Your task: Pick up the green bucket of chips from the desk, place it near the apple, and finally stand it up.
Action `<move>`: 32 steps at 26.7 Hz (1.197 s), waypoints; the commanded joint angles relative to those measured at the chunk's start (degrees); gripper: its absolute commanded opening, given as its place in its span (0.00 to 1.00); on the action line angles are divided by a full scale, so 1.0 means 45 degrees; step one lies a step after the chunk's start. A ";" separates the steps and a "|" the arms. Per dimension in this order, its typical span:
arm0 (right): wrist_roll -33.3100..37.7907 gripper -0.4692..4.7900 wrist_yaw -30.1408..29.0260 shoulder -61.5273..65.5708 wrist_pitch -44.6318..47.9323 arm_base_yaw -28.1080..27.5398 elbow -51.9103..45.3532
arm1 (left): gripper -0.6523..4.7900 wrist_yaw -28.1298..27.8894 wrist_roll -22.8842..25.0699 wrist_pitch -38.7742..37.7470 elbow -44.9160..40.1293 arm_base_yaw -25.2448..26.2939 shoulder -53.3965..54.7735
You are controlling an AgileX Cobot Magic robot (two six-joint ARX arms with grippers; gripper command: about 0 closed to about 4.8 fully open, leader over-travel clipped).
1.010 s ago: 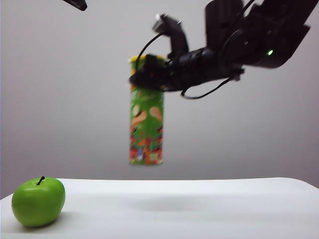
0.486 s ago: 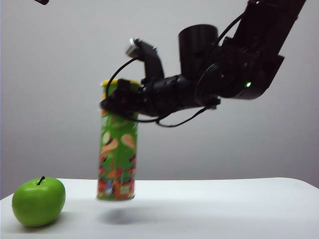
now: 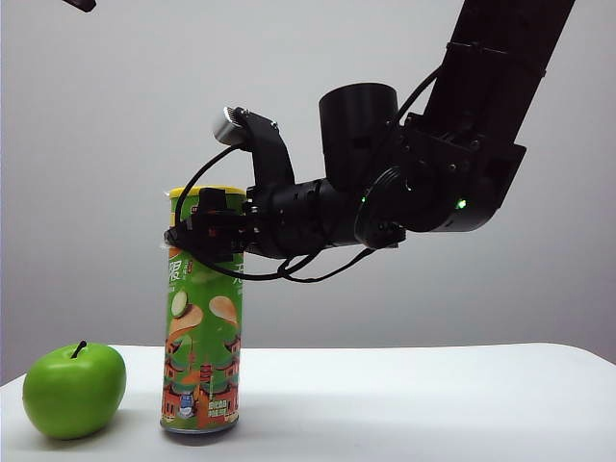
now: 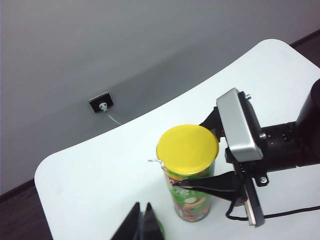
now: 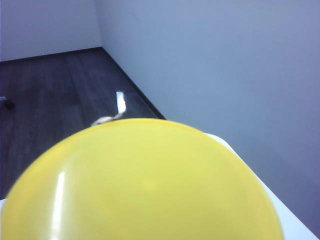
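Green bucket of chips (image 3: 201,322) upright on desk (image 3: 414,404), long axis vertical, base down, just beside apple (image 3: 74,390) on its right in exterior view. My right gripper (image 3: 204,234) pinching can just under yellow lid, reaching in level from right. Left gripper (image 4: 141,226) pressed together, high above, idle. I judge release next.

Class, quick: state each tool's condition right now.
Left tool: shut, empty, above the desk.
Right tool: shut on the chips can, just under its lid.
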 commanded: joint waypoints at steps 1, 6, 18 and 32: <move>-0.0019 0.57 0.0083 0.0287 0.0102 0.0019 0.0034 | 0.11 0.0384 0.0000 0.0073 0.0049 0.0010 -0.0039; -0.0044 0.61 0.0019 0.0544 -0.0010 0.0165 0.0034 | 0.11 0.0495 0.0005 0.0073 0.0044 0.0010 -0.0039; -0.0248 1.00 0.0015 0.0539 -0.0345 0.0262 0.0034 | 0.11 0.0942 0.0000 -0.0282 0.0044 0.0010 -0.0039; -0.0126 1.00 -0.0209 -0.1039 -0.3798 0.0214 -0.0379 | 0.11 0.1127 -0.0044 -0.0821 0.0044 0.0005 -0.0039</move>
